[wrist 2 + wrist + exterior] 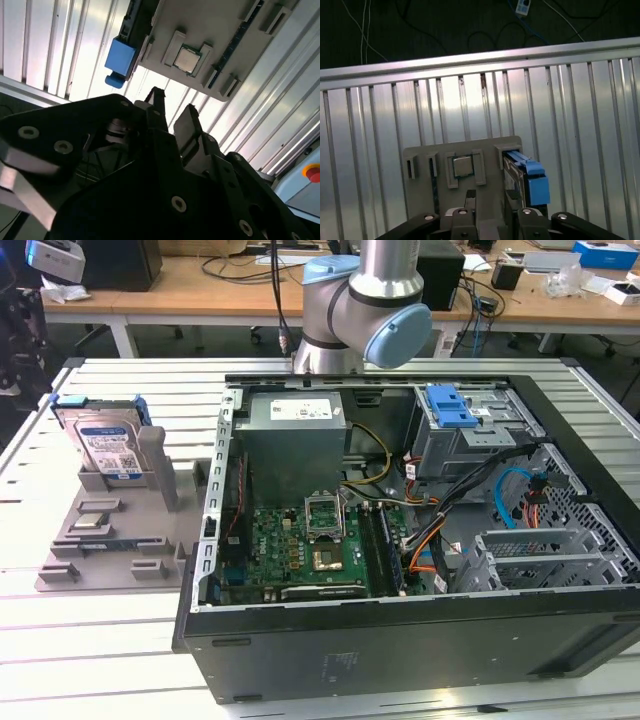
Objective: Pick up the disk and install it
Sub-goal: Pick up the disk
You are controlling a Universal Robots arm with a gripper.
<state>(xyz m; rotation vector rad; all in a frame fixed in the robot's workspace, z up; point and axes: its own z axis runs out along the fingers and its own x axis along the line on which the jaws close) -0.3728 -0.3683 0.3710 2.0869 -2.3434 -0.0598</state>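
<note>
The disk, silver with a white and blue label and a blue bracket, stands on edge in a slot of the grey fixture, at the exterior view's left. In both wrist views its blue bracket shows at one end of that fixture. My gripper hangs above the fixture, apart from the disk. It is open, with nothing between its black fingers.
An open computer case lies to the exterior view's right of the fixture, with a grey power-supply box, a motherboard, cables and a blue latch on the drive cage. A processor chip sits in the fixture. The table is slatted aluminium.
</note>
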